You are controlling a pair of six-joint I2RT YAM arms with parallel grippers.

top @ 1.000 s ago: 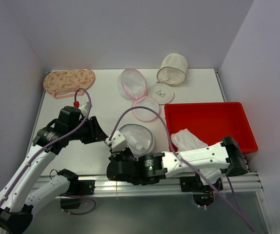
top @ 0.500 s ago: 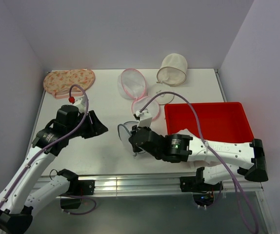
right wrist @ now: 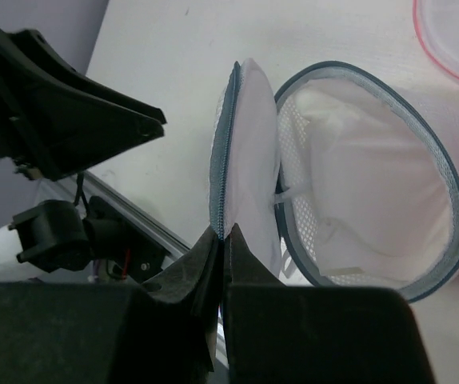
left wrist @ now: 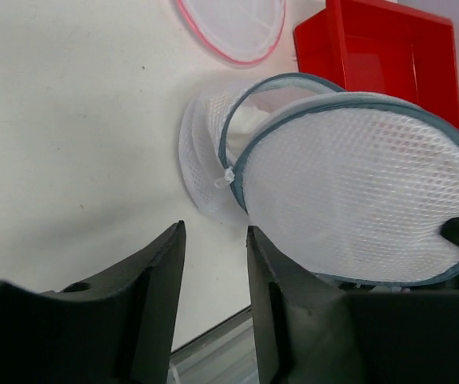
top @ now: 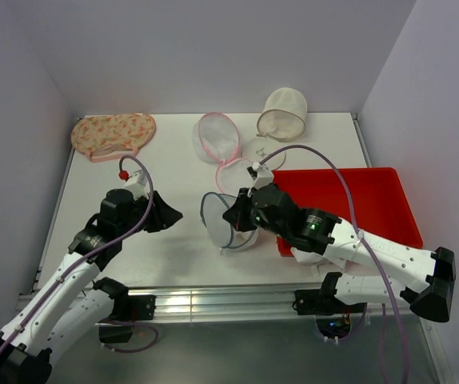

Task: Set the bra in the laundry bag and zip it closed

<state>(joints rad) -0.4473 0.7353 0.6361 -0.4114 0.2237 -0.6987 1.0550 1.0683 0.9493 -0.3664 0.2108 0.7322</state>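
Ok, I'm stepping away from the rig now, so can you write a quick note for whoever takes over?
Grippers: the right fingers are shut on the rim of the lid of the bag, holding it up on edge. The left fingers are open, empty, just left of the bag.
Things: the bra looks to be inside the lower half.
Done: bra in.
Left: fold the lid down, zip it closed.

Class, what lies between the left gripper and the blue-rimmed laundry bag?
Only bare table separates the left gripper from the laundry bag; the left wrist view shows it.
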